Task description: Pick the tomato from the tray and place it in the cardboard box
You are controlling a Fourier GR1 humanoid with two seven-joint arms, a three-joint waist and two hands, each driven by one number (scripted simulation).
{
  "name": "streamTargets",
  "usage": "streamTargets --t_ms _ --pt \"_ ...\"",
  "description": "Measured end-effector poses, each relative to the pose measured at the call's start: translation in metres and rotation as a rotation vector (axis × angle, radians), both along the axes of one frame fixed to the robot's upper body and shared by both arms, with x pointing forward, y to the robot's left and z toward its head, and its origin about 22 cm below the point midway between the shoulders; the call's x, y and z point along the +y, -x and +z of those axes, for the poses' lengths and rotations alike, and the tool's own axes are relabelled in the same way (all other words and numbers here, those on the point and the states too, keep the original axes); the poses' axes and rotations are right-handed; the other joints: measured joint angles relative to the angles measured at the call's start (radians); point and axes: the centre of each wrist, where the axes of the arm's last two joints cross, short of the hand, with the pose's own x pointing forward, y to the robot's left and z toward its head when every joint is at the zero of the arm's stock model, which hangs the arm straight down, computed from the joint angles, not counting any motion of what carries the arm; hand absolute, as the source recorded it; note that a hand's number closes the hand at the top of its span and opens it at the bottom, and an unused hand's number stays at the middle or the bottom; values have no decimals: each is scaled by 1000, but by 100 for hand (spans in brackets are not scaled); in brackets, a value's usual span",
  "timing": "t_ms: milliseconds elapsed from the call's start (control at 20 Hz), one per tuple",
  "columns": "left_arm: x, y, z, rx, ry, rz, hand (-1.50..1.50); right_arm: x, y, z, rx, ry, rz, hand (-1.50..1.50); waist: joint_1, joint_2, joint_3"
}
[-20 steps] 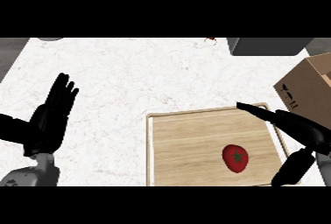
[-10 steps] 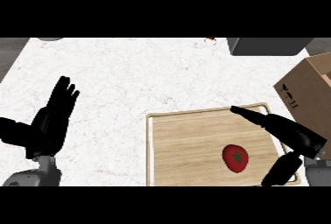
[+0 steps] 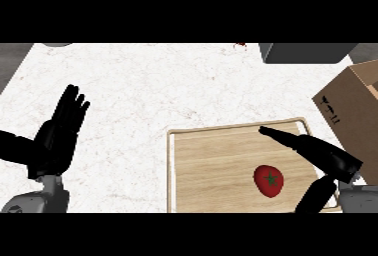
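Head view, looking steeply down: a red tomato (image 3: 269, 180) with a green star-shaped stem mark lies on a pale wooden tray (image 3: 214, 165), toward the tray's 4 o'clock corner. Nothing touches the tomato. The right hand (image 3: 325, 157) hangs over the tray's right side with its fingers straight and spread from the thumb, holding nothing. The fingers point toward 10 o'clock, their tips near the tray's far edge, above the tomato at about its 12 o'clock. The thumb (image 3: 316, 196) reaches down at the tomato's 4 o'clock, just beside it. So the tomato sits in the gap between fingers and thumb, apart from both.

At the tray's 2 o'clock, just past its right rim, stands a brown cardboard box (image 3: 353, 117), cut off by the right edge. The tray rests on a white marbled surface (image 3: 162, 80).

Well apart, at the tray's 9 o'clock, the left hand (image 3: 52, 142) rests open near the left edge, fingers straight and pointing up. A dark grey block (image 3: 306, 52) sits at the far edge, at 1 o'clock.
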Motion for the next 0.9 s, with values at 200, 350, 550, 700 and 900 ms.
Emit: streamTargets --t_ms 200,350,550,700,900 --pt "-4 -1 -5 1 2 -3 0 14 0 -12 4 7 6 -150 0 0 0" --pt "-6 2 -6 1 1 -4 0 14 -1 -16 12 14 3 -150 0 0 0" --pt "-5 1 -5 -5 -1 -5 0 16 8 -25 19 28 9 -150 0 0 0" --pt "-6 -4 -3 -2 1 -8 0 16 4 -24 20 29 9 -150 0 0 0" --pt "-6 0 -3 5 5 -10 0 19 4 -25 13 33 16 -150 0 0 0"
